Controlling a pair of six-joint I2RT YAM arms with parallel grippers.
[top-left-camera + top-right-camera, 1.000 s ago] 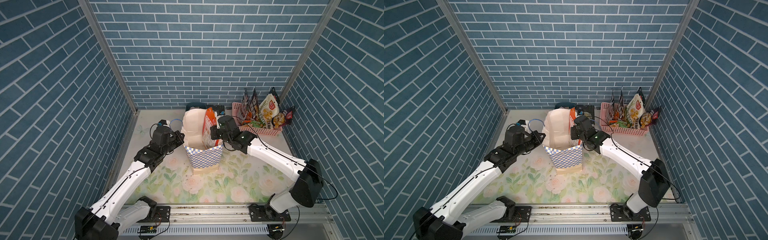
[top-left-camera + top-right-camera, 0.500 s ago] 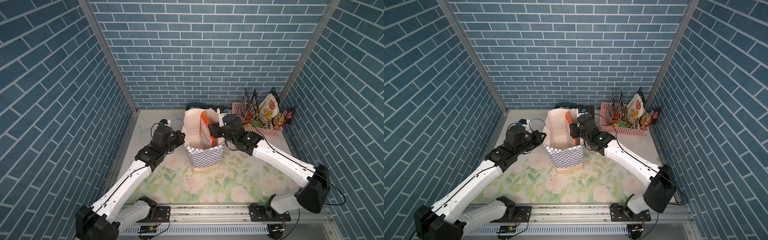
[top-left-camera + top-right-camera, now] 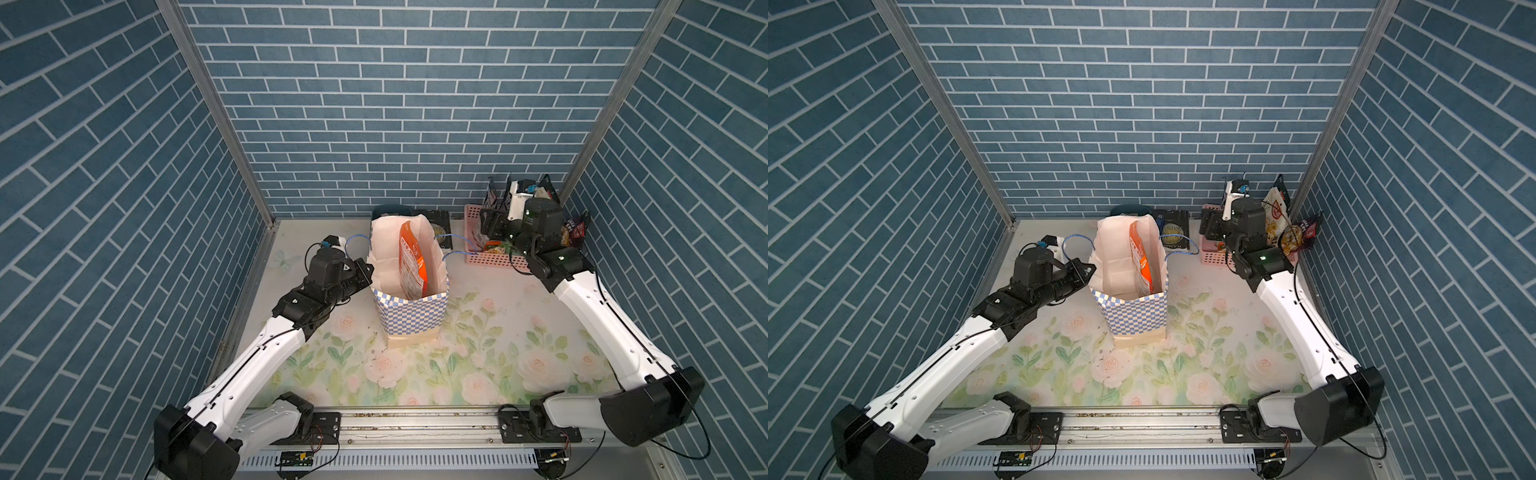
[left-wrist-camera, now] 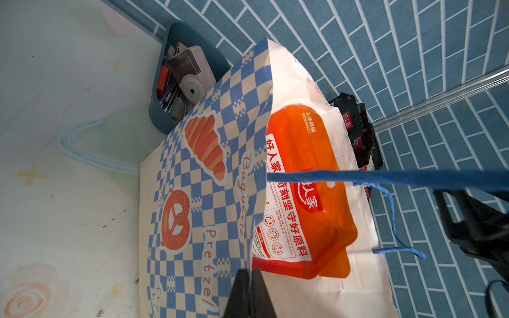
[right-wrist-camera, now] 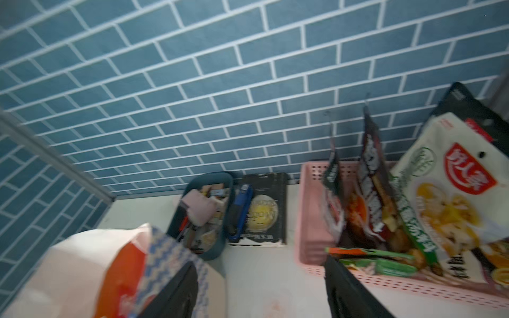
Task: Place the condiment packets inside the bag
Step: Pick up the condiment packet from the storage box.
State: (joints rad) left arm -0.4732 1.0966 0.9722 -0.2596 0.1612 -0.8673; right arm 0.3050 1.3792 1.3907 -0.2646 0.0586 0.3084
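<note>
The blue-and-white checkered bag point(image 3: 411, 320) point(image 3: 1133, 316) stands upright mid-table, mouth open. An orange condiment packet point(image 3: 411, 266) point(image 3: 1142, 262) point(image 4: 303, 192) stands inside it against the white lining. My left gripper point(image 3: 365, 272) point(image 4: 249, 275) is shut on the bag's left rim. My right gripper point(image 3: 488, 222) point(image 5: 260, 264) is open and holds nothing, hovering between the bag and the pink basket point(image 5: 311, 206). More condiment packets stand in that basket: a cream-white one point(image 5: 454, 198) point(image 3: 1275, 216), dark ones point(image 5: 371, 170) and a green one point(image 5: 385, 264) lying low.
A dark teal bin point(image 4: 165, 115) point(image 5: 209, 176) of small odds and ends sits behind the bag by the back wall. Next to it lies a black book point(image 5: 264, 209) point(image 3: 1173, 226) with a blue tool point(image 5: 239, 209) on it. Brick-pattern walls close three sides.
My right gripper opened, let go of the orange packet and swung right from the bag's mouth toward the pink basket. The packet now rests inside the bag. The left gripper kept its hold.
</note>
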